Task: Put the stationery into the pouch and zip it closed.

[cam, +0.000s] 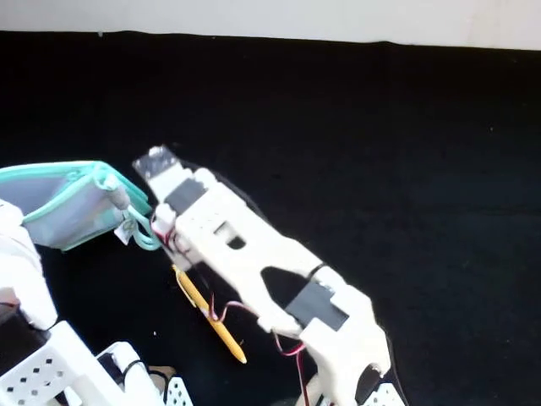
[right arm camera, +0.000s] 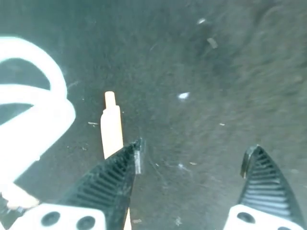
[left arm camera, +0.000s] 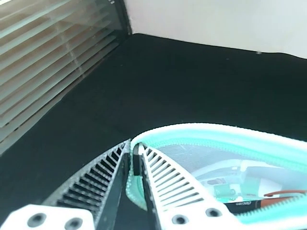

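Left gripper jaws pinch the pouch rim — right gripper jaws gape wide, yellow pen partly hidden behind one.

My high camera looks down over the black worktop from a fixed spot above. My left wrist camera sits tight against the pouch, which high also shows; right wrist stares down, close to the worktop.
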Robot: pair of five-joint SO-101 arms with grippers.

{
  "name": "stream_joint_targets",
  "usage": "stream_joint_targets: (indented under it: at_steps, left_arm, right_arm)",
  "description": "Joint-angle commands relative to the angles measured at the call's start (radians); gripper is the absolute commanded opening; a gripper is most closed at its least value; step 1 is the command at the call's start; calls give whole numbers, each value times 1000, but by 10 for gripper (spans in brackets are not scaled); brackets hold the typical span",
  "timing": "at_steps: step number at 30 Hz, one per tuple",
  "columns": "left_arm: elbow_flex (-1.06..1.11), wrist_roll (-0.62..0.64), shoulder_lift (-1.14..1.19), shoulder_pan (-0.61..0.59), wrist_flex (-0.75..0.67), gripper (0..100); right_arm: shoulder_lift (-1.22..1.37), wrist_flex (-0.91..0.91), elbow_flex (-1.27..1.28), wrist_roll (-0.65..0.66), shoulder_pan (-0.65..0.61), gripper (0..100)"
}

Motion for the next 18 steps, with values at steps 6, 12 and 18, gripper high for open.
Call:
stream_joint_targets:
  at_steps: [6,12,18]
  left_arm:
    - [18,3,19,-81,-17,7]
    - [21,3,19,-81,-17,7]
    - [25,0,19,-81,-17,7]
  right_arm:
    - [-16,-145,150,-87,-88,310]
    - [-8,-226,165,-91,-124,310]
    - [-16,-239,160,-89,-119,310]
